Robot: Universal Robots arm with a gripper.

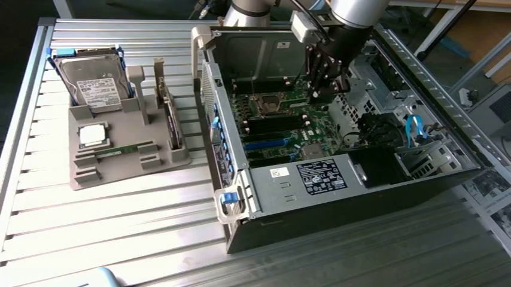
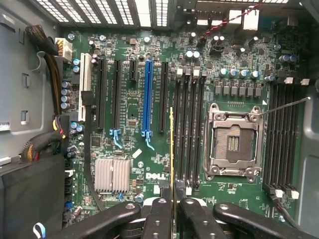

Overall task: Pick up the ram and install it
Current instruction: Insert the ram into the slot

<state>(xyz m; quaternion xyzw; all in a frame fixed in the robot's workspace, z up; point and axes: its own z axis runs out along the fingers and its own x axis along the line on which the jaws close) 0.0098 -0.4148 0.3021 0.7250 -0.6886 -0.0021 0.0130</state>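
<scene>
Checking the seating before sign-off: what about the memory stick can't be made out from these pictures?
- Memory stick: wrist view, edge-on, its chips hidden.
- Stick against the slots: exterior view, the claw covers one end of it.
- Claw body: wrist view, cut off by the picture's edge.

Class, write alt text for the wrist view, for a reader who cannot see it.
The hand grips the ram edge-on over a green motherboard, close beside its black memory slots. An empty CPU socket sits next to those slots.
</scene>
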